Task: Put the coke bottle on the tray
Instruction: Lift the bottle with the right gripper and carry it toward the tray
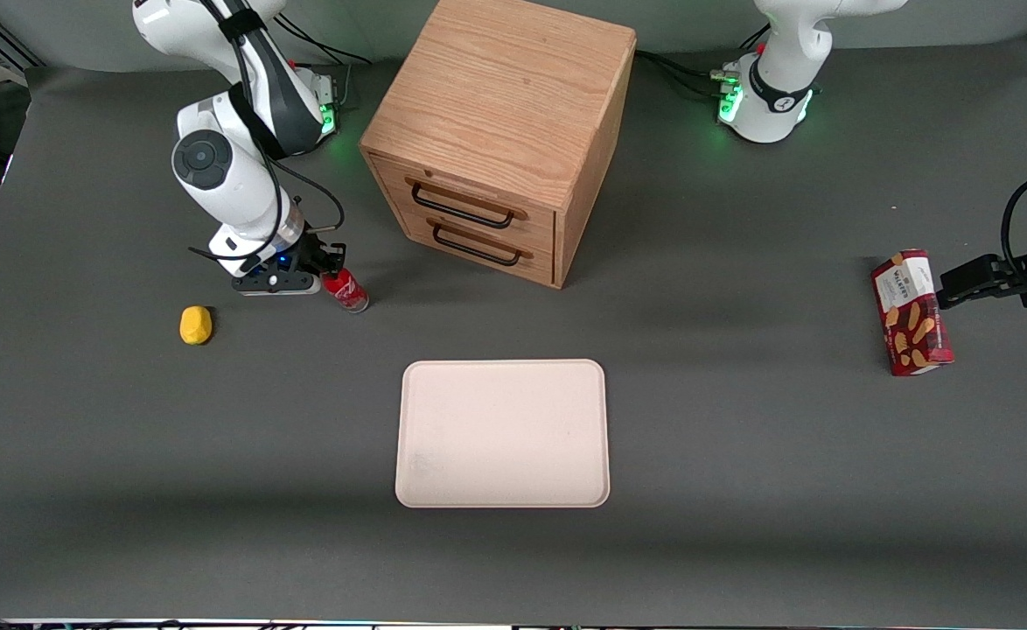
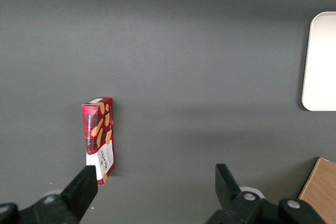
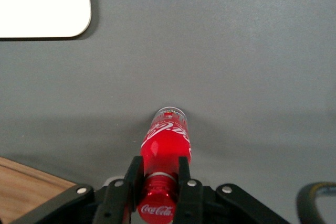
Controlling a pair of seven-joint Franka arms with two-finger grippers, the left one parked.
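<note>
1. Your coke bottle (image 3: 167, 145) stood on the grey table (image 1: 741, 455), upright or nearly so, with its neck caught between the two fingers (image 3: 183, 179) of your gripper (image 1: 328, 262).
2. The gripper was clenched on the bottle just under the red cap (image 3: 156, 209), low over the table at the working arm's end; the wrist view showed both fingers pressed against the neck.
3. The tray (image 1: 502, 433) lay flat and bare, well apart from the gripper, nearer to the front camera and toward the middle of the table. The bottle was not yet on it.
4. The wooden drawer cabinet (image 1: 500, 131) stood near the gripper, slightly farther from the front camera.
5. A small yellow object (image 1: 196, 325) sat near the gripper, a little closer to the front camera.
6. The red snack box (image 1: 911, 312) lay well away from your gripper, toward the parked arm's end.
</note>
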